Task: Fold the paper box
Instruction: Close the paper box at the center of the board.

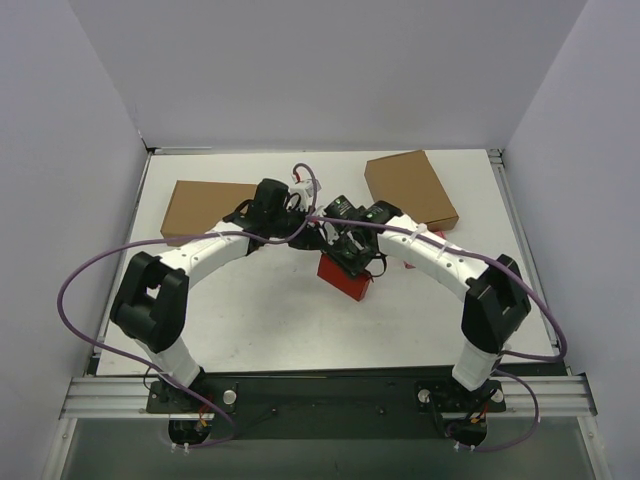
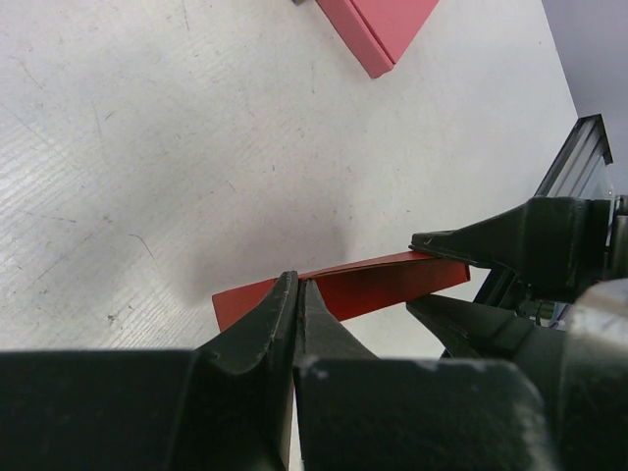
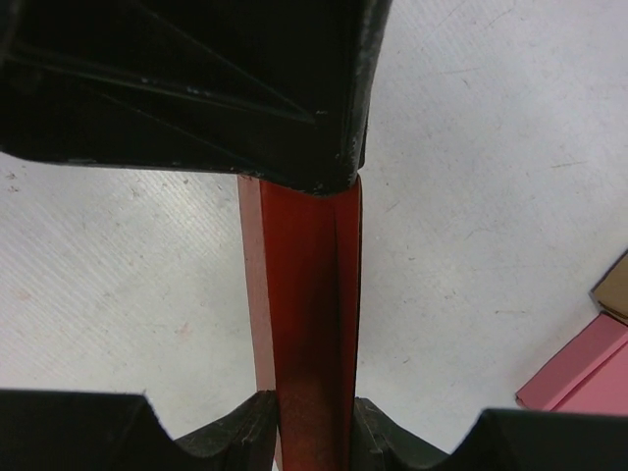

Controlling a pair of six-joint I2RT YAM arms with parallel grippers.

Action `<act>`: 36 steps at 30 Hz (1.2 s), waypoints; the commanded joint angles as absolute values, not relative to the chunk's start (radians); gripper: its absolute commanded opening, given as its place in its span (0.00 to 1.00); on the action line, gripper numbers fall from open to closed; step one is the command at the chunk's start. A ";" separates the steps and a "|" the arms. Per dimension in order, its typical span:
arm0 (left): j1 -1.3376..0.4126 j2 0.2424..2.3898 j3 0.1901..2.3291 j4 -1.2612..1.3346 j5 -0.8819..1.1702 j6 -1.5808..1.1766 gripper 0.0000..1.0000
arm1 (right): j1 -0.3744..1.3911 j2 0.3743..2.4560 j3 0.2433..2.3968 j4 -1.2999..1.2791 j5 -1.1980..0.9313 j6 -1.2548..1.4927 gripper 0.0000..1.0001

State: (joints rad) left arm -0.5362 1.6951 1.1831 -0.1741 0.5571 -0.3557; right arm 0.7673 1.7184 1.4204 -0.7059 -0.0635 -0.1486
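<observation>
One paper box [image 1: 345, 283], apparently three others [image 1: 200, 205] [image 1: 410, 185] [image 2: 383, 29]

Paper box [image 1: 345, 278]: bright red thin card, small, part-folded into a flat, narrow shape w/ creased edges. Approx. mid desk [image 1: 260, 320], slightly tilted, raised a bit, its shadow on the surface below.

Top camera overhead; wrist cameras close, sharing paper box [image 2: 373, 287].

A white table [image 1: 280, 325] stands between plain pale lavender walls [image 1: 330, 70].
</observation>
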 commanded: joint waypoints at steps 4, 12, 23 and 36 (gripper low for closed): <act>-0.563 1.703 1.101 -0.101 0.560 -0.413 0.00 | 0.773 1.772 1.489 -0.649 0.032 -0.120 0.18; -0.563 1.726 1.055 -0.034 0.538 -0.431 0.00 | 0.770 1.810 1.488 -0.632 0.043 -0.098 0.16; -0.563 1.735 1.008 0.029 0.519 -0.442 0.00 | 0.767 1.816 1.465 -0.601 0.058 -0.075 0.15; -0.563 1.738 0.940 0.112 0.534 -0.402 0.00 | 0.761 1.802 1.445 -0.591 0.045 -0.071 0.15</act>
State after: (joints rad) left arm -0.5350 1.7206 0.9905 0.1543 0.4934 -0.4484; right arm 0.7708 1.8118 1.4353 -0.6804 -0.0212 -0.0807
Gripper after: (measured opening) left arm 0.084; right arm 0.309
